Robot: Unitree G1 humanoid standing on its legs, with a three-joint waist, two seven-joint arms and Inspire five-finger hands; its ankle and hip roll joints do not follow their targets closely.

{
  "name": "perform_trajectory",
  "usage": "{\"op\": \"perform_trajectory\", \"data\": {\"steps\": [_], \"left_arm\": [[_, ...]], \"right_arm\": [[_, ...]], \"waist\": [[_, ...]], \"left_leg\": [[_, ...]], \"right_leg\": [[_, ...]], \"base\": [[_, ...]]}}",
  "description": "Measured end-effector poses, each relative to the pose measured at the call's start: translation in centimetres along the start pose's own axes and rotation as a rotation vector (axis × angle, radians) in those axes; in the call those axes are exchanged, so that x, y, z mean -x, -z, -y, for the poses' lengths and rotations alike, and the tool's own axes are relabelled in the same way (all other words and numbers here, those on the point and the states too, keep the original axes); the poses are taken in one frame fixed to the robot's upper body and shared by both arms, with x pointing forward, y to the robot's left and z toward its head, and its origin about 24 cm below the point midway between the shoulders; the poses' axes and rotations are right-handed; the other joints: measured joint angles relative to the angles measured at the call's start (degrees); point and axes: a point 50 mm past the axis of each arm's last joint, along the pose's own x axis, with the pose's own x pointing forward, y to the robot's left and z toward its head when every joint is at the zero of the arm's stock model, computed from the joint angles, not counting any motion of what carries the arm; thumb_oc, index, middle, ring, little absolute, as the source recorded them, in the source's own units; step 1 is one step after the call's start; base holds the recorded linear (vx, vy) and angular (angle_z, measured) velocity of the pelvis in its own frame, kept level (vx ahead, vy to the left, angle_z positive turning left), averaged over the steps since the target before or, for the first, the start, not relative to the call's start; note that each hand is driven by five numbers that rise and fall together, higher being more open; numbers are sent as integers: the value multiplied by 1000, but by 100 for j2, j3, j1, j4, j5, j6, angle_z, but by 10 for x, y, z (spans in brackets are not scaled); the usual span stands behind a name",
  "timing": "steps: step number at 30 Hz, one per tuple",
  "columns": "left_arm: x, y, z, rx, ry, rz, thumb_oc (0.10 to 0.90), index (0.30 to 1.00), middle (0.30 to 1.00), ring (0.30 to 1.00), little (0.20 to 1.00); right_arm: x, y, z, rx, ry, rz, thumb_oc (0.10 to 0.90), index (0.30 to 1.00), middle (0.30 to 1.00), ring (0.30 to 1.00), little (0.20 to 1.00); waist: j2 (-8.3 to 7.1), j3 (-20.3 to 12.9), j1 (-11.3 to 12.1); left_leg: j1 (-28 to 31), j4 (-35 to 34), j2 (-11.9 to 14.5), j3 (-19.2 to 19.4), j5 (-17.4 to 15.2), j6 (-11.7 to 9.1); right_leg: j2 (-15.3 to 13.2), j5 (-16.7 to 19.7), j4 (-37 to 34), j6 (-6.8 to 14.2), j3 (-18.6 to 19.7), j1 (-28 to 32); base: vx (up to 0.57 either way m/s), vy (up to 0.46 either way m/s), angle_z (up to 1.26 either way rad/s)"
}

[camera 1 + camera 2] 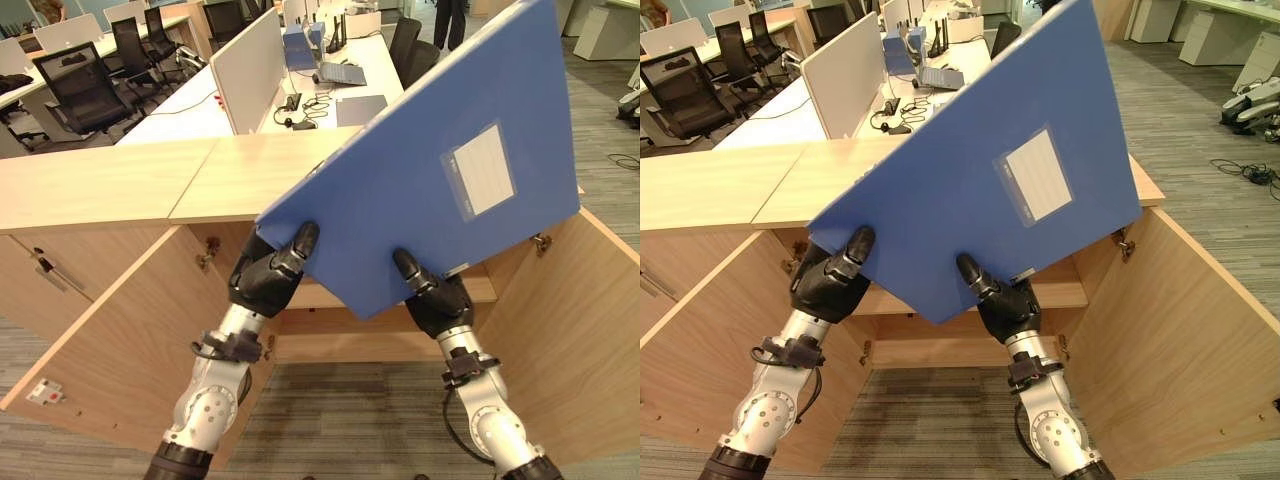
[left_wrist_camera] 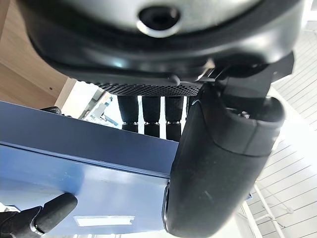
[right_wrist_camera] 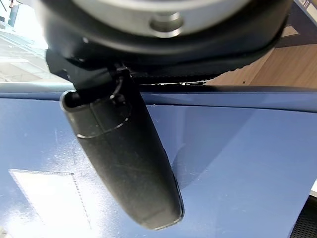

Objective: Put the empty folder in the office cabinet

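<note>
The folder [image 1: 420,170] is plain blue, with a pale grey-white label pocket [image 1: 478,170] on its cover. The cabinet [image 1: 110,180] is light wood with a fine grain. Both hands, the left hand [image 1: 265,278] and the right hand [image 1: 437,300], are black. The carpet [image 1: 350,420] shows grey stripes.

folder [image 1: 400,170] smooth blue plastic; cabinet [image 1: 110,180] matt wood

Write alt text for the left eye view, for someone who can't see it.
A blue folder is held up, tilted, by the robot's left hand at its lower edge, pinching it with a thumb on its face, while the open right hand rests against it. Behind it stands a wooden cabinet with both doors open, and office desks beyond.
</note>
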Motion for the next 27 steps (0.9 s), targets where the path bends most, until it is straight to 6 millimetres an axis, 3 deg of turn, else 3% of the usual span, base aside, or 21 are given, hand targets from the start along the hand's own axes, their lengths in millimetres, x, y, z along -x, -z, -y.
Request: {"op": "perform_trajectory", "data": {"steps": [27], "left_arm": [[-1, 1, 0, 28, 7, -9, 400, 300, 300, 300, 300]], "right_arm": [[-7, -10, -3, 14, -23, 54, 800, 900, 900, 900, 900]], "waist": [[-57, 8, 9]], "left_leg": [[7, 0, -1, -14, 1, 1]], "right_leg": [[2, 1, 0, 0, -9, 14]], "base": [[0, 0, 0]]}}
